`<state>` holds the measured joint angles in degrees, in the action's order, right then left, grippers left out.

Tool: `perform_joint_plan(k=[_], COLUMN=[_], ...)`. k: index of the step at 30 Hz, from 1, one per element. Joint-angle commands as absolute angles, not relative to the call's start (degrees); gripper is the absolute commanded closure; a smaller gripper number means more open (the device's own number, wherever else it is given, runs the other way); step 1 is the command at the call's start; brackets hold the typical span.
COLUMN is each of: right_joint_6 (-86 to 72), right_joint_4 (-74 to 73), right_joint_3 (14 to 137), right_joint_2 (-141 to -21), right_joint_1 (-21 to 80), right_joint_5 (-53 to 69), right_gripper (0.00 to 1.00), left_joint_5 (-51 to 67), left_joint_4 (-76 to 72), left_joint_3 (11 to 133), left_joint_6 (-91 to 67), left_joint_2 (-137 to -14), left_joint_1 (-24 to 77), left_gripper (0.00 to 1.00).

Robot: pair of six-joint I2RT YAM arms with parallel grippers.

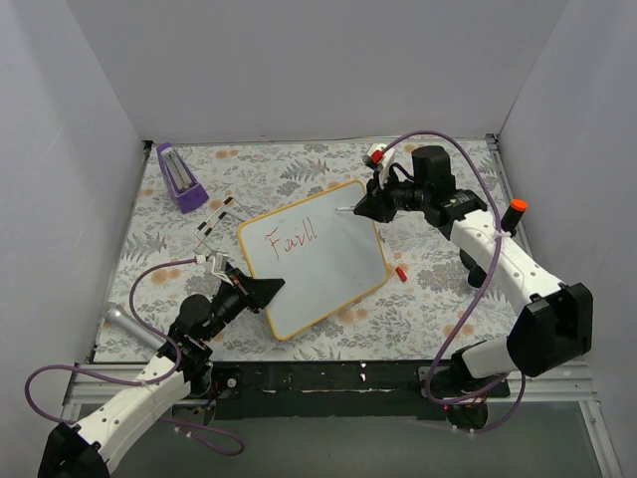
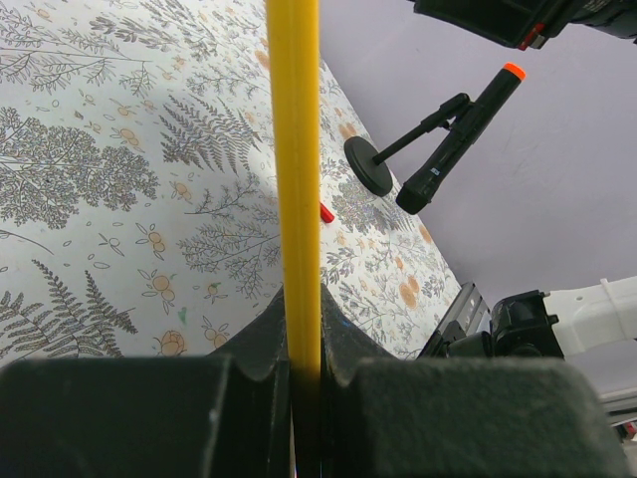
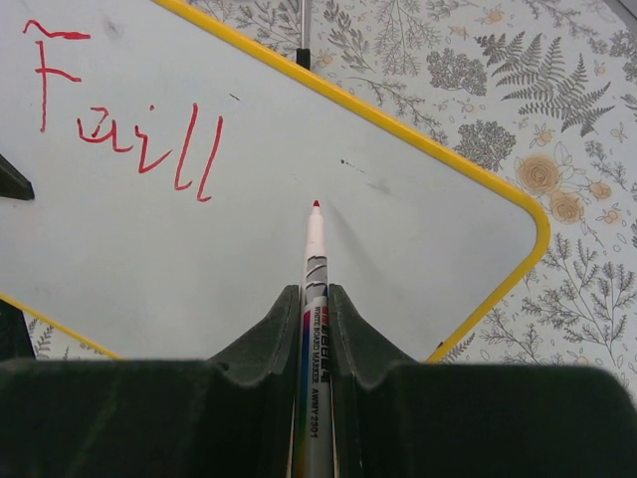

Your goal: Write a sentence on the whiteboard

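whiteboard (image 1: 333, 279): white face, thin yellow-orange frame, rounded corners, held up over mid-table (image 1: 299, 169) by the left gripper, rotated so its long edges run diagonally in the top view
sentence (image 1: 292, 239): one red handwritten word, reads roughly "Faill", on the board's upper-left part, slanting along with the board

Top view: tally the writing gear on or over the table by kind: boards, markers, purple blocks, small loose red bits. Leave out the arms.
whiteboard: 1
marker: 1
purple block: 1
small red bit, likely the marker's cap: 1
Total: 4
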<state>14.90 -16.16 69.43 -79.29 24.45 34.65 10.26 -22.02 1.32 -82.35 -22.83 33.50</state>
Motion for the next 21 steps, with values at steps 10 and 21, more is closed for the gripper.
perform_joint_plan(k=[10, 21], right_joint_6=[12.2, 10.5], right_joint_4=[-11.1, -10.4], right_joint_3=[71.4, 72.3], right_joint_2=[-81.7, -83.6], right_joint_1=[26.2, 26.2], right_joint_5=[32.5, 28.5], right_gripper=[0.99, 0.99], left_joint_5=[11.0, 10.9], left_joint_4=[-30.2, -30.0], left_joint_3=[3.4, 3.1], left_joint_6=[-82.4, -82.4], left_joint_2=[-23.7, -23.1], left_joint_1=[33.7, 33.7], left_gripper=[1.00, 1.00])
